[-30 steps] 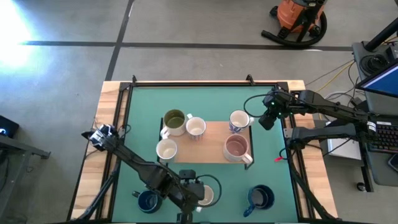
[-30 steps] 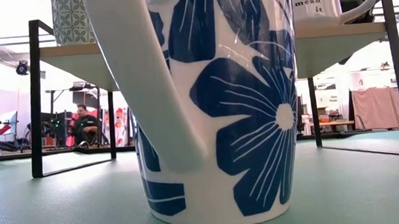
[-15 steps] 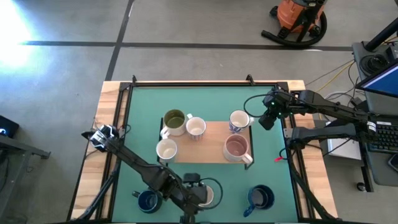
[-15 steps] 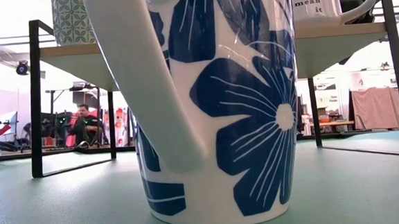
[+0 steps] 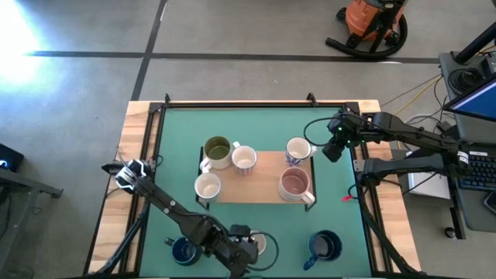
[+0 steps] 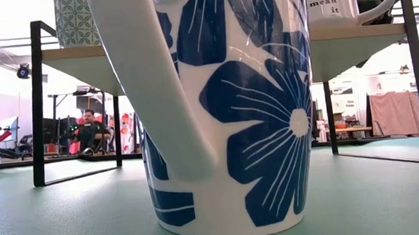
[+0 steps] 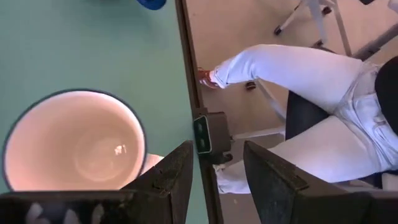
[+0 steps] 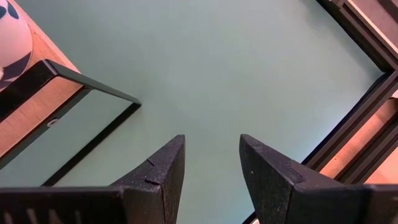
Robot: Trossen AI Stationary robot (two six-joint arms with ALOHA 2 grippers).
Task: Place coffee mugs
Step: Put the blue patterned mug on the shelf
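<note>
Five coffee mugs stand on a wooden shelf: olive-green inside, striped white, blue-patterned, cream, pinkish. Two dark navy mugs stand on the green mat near the front edge. Between them stands a white mug with blue flowers, its inside showing in the left wrist view. My left gripper is open above and beside that mug, at the table's near edge. My right gripper hangs open over bare mat at the shelf's right end. My left gripper has one finger overlapping the flowered mug's handle in the left wrist view, coming slanting down from the table's left. I cannot tell whether the finger touches the handle. The mug stands upright on the mat.
The shelf's black metal frame stands on the mat. A black rail runs around the table. A small camera box sits at the near edge, and a seated person's white-trousered legs are just beyond it.
My left gripper has gone toward the table's near edge and a little down, above and beside the flowered mug. The mug has stayed where it was.
</note>
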